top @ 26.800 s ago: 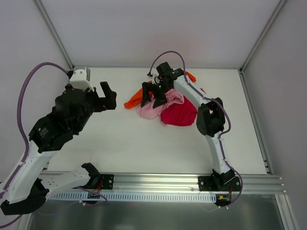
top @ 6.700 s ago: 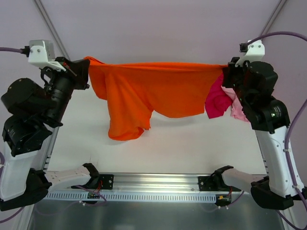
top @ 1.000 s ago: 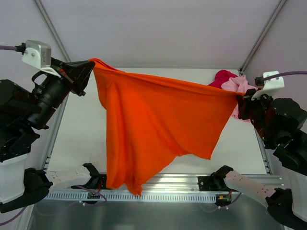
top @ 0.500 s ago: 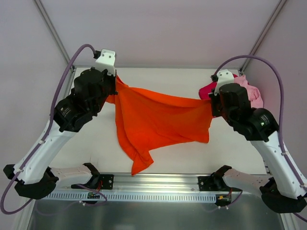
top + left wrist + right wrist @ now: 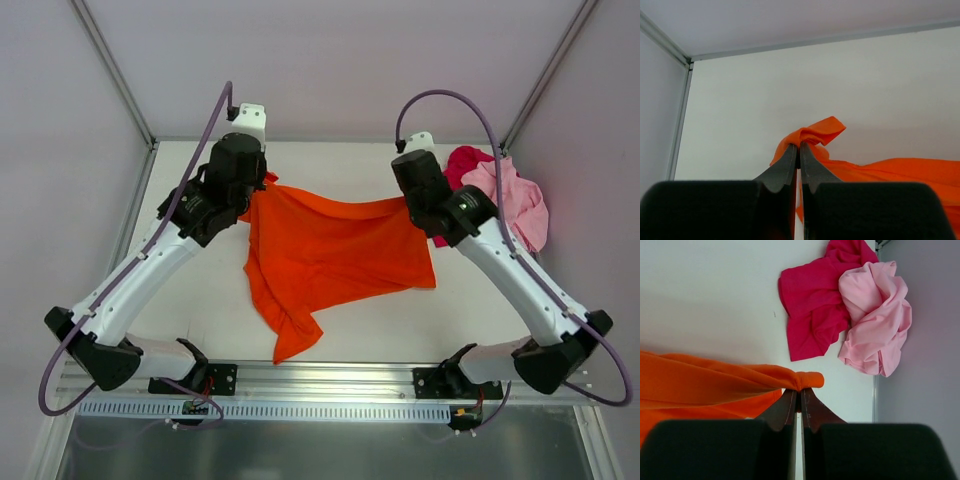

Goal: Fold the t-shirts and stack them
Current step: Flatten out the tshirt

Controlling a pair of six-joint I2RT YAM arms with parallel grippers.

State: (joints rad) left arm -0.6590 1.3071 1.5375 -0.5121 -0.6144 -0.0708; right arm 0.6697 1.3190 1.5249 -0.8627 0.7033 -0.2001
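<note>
Three t-shirts are counted on the counter (image 5: 190,320): one orange, one red and one pink. Two grippers are counted, and each is closed on cloth.

The orange t-shirt (image 5: 335,250) is spread over the middle of the counter in the top view. Its far edge is stretched between the two grippers, from about 10 o'clock to about 2 o'clock of the cloth. The rest is draped toward 6 o'clock, and a narrow wrinkled tail is seen at about 7 o'clock, near the front rail.

The left gripper (image 5: 799,147) is clamped on a bunched corner of the orange t-shirt. In the left wrist view its jaws are pressed together with only the thin fold between them, and a small flap of cloth is pushed up beyond the tips toward 1 o'clock.

The right gripper (image 5: 800,390) is likewise clamped on the opposite corner. In the right wrist view its jaws are pressed together on a rolled hem, and the cloth is drawn away toward 9 o'clock.

The red t-shirt (image 5: 462,165) and the pink t-shirt (image 5: 515,195) are crumpled together at about 2 o'clock of the counter, by the right wall. They are touching, with the pink one laid partly over the red one's edge. Both are held by neither gripper and are separated from the orange t-shirt by bare counter.
</note>
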